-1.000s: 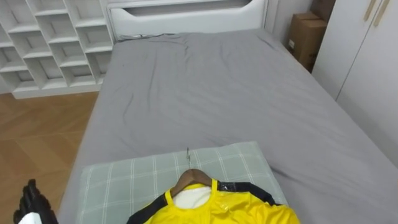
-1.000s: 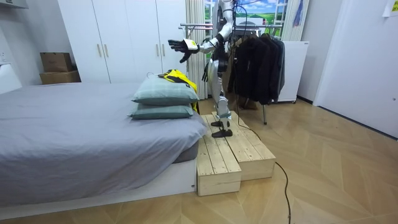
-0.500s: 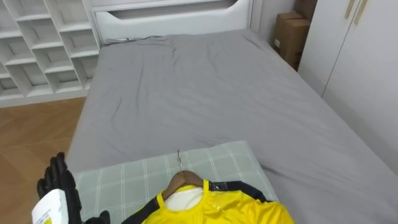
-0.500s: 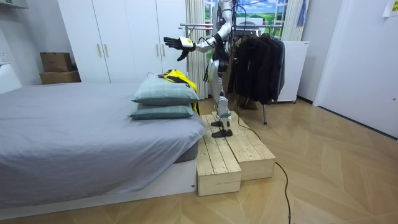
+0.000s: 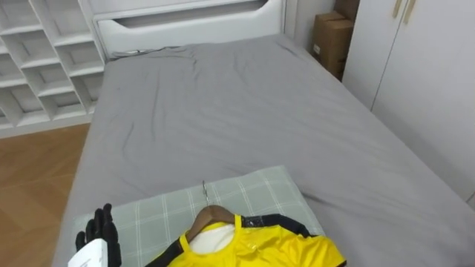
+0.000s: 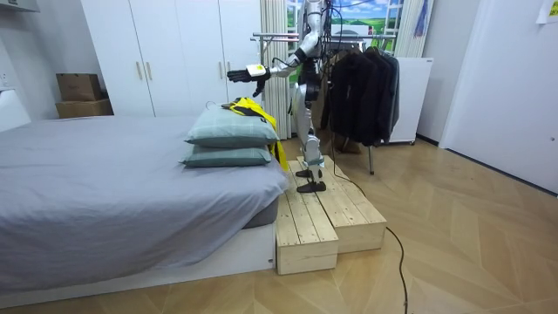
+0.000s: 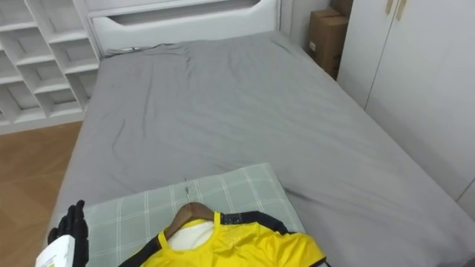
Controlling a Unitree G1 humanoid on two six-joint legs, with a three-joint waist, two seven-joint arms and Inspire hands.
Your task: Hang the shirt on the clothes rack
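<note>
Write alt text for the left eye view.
A yellow shirt on a wooden hanger lies on a green checked pillow on a grey bed. The robot's left hand, fingers straight, is at the pillow's left edge.

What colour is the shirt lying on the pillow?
Yellow with black panels along the shoulders; the shirt shows best in the left eye view.

Both eye views look down from the robot's head, close behind and above the left hand, facing forward past it along the grey bed to the headboard. The room view stands well off, side-on to the hand, facing the wardrobes. All share the hand, the pillow below it and the yellow shirt beside it.
</note>
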